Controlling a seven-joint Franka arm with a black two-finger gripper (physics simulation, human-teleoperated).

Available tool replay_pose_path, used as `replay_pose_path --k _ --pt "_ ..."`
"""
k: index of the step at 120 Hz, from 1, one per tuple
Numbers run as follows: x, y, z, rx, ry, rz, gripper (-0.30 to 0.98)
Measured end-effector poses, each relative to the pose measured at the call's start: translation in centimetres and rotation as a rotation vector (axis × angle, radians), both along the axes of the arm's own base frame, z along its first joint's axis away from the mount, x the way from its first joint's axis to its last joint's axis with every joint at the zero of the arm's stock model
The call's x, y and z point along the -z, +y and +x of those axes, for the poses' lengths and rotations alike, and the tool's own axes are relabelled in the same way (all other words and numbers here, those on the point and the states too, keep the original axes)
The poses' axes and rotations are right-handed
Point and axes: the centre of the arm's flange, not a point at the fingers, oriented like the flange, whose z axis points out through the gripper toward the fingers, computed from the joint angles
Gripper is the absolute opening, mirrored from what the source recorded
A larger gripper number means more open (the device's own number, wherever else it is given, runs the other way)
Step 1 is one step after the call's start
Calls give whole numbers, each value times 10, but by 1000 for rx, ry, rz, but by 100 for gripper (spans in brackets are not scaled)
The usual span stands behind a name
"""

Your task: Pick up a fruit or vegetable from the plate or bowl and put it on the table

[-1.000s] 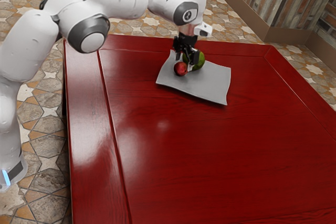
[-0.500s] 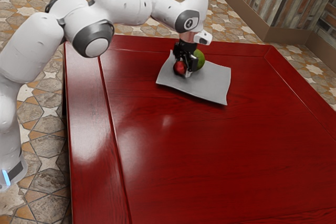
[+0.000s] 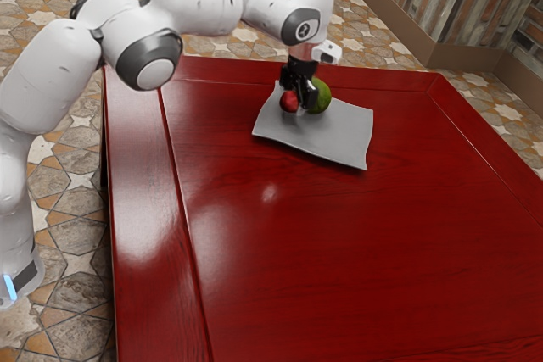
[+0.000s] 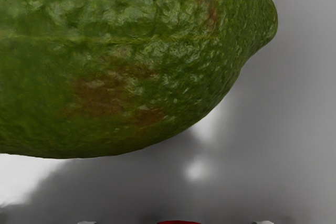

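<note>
Gripper (image 3: 294,101), black and two-fingered, clasps the round red fruit (image 3: 289,103) over the wavy grey plate (image 3: 331,137), near its edge toward the exterior view's left; grasping seems done, placing on the glossy red table (image 3: 356,252) remains.

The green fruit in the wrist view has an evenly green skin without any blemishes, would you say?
No, the green fruit has brownish patches on its otherwise green skin.

We can count here one red fruit (image 3: 289,102) and one green fruit (image 3: 321,97), which makes for us two fruits in total, and also we count one grey plate (image 3: 333,138), one red table (image 3: 339,252), one robot arm (image 3: 197,4) and one black gripper (image 3: 298,100).
</note>
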Motion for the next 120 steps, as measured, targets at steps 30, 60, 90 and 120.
replay_pose_path --k 30,60,90,120 --pt "-26 -15 12 35 -55 5 33" --pt "-38 -60 34 112 -96 -17 33" --pt "-41 -131 56 215 -125 -63 32" --pt "-47 -188 68 291 -167 -91 32"
